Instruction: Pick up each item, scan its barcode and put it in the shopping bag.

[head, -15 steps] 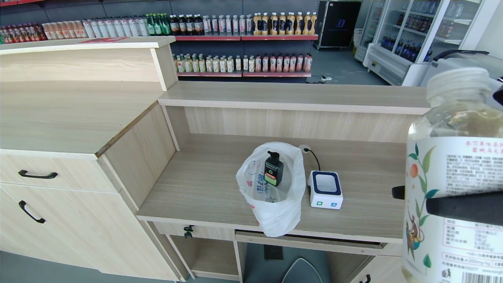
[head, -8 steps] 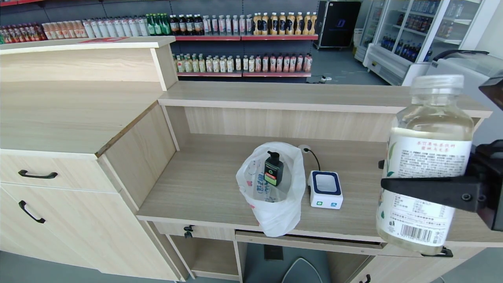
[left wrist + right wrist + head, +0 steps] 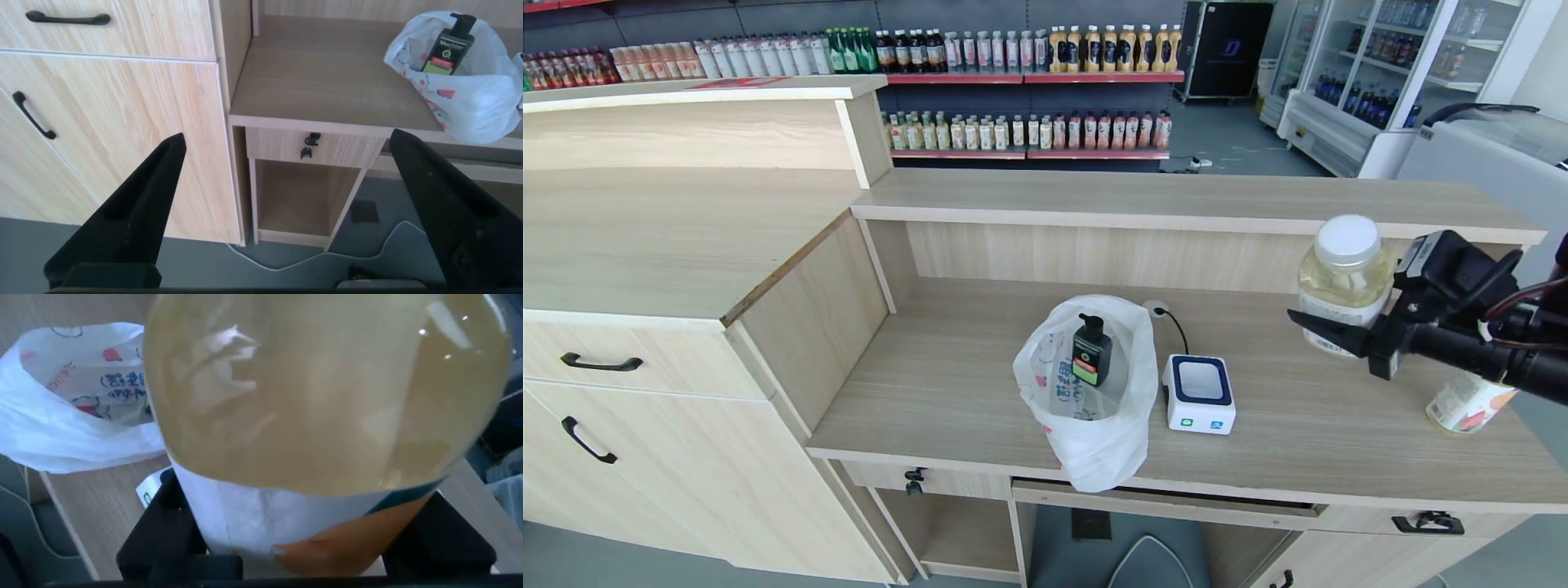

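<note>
Right gripper, pinching one bottle, is now farther out over the counter. One pump bottle stands, seemingly upright, in the bag; left gripper gapes.

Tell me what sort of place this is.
Most likely a small convenience store, seen from behind the checkout. Shelves of bottled drinks and glass-door coolers line the back, and a barcode scanner sits beside a shopping bag on the wooden counter.
</note>
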You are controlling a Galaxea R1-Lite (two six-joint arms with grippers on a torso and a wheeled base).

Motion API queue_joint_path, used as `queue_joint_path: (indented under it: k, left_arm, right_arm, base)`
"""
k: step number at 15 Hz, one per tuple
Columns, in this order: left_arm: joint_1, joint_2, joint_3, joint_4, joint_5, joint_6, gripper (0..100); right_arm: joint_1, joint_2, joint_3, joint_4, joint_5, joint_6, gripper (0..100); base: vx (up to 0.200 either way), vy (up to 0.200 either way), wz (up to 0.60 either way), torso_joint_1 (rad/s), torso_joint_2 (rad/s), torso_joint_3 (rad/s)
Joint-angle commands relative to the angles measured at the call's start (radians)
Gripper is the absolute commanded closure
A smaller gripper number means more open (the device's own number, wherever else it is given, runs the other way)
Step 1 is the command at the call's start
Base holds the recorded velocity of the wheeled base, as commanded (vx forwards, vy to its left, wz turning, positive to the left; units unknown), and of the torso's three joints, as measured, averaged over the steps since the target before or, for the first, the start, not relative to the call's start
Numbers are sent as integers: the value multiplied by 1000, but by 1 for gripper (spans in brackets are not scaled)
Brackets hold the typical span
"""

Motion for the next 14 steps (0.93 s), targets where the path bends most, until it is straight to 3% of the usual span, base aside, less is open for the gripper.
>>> queue_joint_path:
  k: [1, 8, 14]
  left_arm:
    - [0, 0, 0, 0, 0, 0, 0]
    - [0, 0, 0, 0, 0, 0, 0]
    - [0, 0, 0, 0, 0, 0, 0]
  right_arm:
    - [-46, 180, 20, -111, 1, -58, 100]
    - [-34, 489, -3, -502, 12, -153, 100]
    - [-12, 656, -126, -618, 118, -153, 100]
  base:
    - [0, 0, 0, 0, 0, 0]
    - [0, 0, 0, 0, 0, 0]
    - [0, 0, 0, 0, 0, 0]
